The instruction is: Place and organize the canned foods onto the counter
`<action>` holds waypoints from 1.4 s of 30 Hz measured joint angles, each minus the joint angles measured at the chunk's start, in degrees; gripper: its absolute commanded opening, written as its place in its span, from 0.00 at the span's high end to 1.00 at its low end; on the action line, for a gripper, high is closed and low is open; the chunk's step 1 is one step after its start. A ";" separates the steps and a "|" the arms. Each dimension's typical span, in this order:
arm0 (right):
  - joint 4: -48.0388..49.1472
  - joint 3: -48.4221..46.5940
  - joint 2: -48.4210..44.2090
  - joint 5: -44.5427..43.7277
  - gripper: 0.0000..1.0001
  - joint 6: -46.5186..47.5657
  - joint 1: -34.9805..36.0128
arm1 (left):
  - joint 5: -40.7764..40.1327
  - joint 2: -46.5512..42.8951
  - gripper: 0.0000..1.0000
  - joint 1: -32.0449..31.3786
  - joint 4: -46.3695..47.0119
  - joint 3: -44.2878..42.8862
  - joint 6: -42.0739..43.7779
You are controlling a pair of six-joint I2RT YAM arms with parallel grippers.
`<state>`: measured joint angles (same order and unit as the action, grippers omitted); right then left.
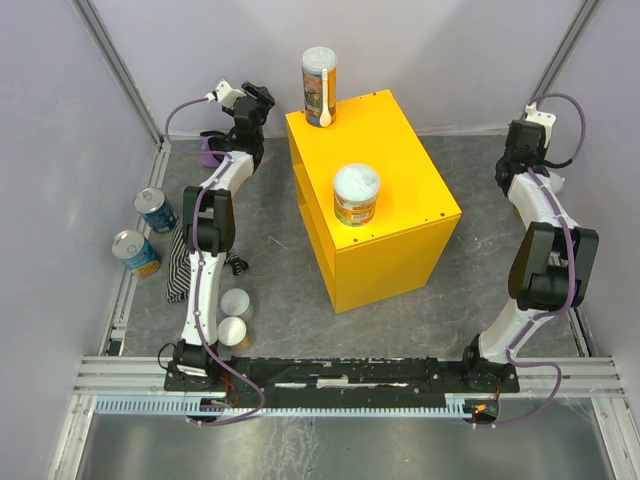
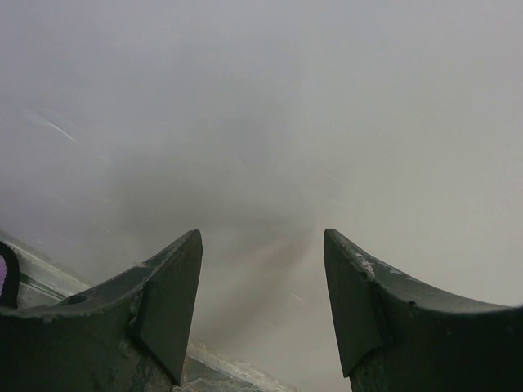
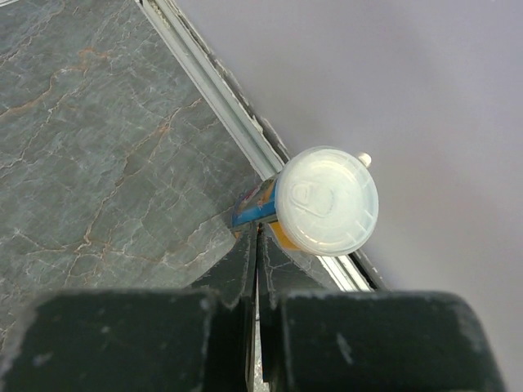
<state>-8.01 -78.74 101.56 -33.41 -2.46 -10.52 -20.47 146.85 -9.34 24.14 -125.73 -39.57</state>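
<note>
The yellow counter (image 1: 400, 170) stands mid-table. On its top are a tall colourful tube (image 1: 319, 84) at the back left corner and a short white-lidded tub (image 1: 356, 195) near the front. Two blue-labelled tins (image 1: 155, 210) (image 1: 135, 252) stand by the left wall. Two small pale-lidded tubs (image 1: 236, 303) (image 1: 232, 331) sit beside the left arm. My left gripper (image 2: 261, 233) is open and empty, facing the back wall, just left of the counter's back left corner. My right gripper (image 3: 258, 229) is shut at the far right (image 1: 526, 135), its tips just beside a pale-lidded can (image 3: 327, 200) against the wall rail, not holding it.
A striped black-and-white cloth (image 1: 178, 262) lies on the floor by the left arm. A purple cloth (image 1: 209, 153) sits in the back left corner. Metal rails (image 3: 221, 98) run along the foot of the walls. The counter's hollow side (image 1: 318, 225) faces left.
</note>
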 measured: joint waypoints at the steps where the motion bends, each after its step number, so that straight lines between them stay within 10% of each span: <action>1: -0.02 0.00 -0.04 0.63 0.99 0.37 -0.26 | -0.02 0.00 0.32 0.00 -0.02 0.00 0.02; 18: 4.22 3.43 -4.26 2.69 0.99 9.29 -15.82 | -0.55 0.02 0.32 0.00 -1.42 -3.76 0.22; 21: 3.91 4.48 -4.55 1.84 0.83 9.53 -18.18 | -0.66 0.02 0.32 0.00 -1.73 -3.76 0.28; 23: 2.95 4.48 -4.52 1.86 0.30 9.38 -19.19 | -0.76 0.02 0.32 0.00 -1.73 -3.76 0.28; 25: 1.97 4.37 -4.52 2.14 0.02 8.96 -19.58 | -0.94 0.02 0.32 0.00 -1.73 -3.76 0.28; 42: -8.85 -1.73 -4.70 0.63 0.01 4.24 -10.91 | -1.68 0.00 0.32 0.00 -1.70 -1.64 0.28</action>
<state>-16.86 -80.47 96.86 -32.77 1.78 -21.43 -22.15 146.85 -9.34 22.44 -127.37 -39.29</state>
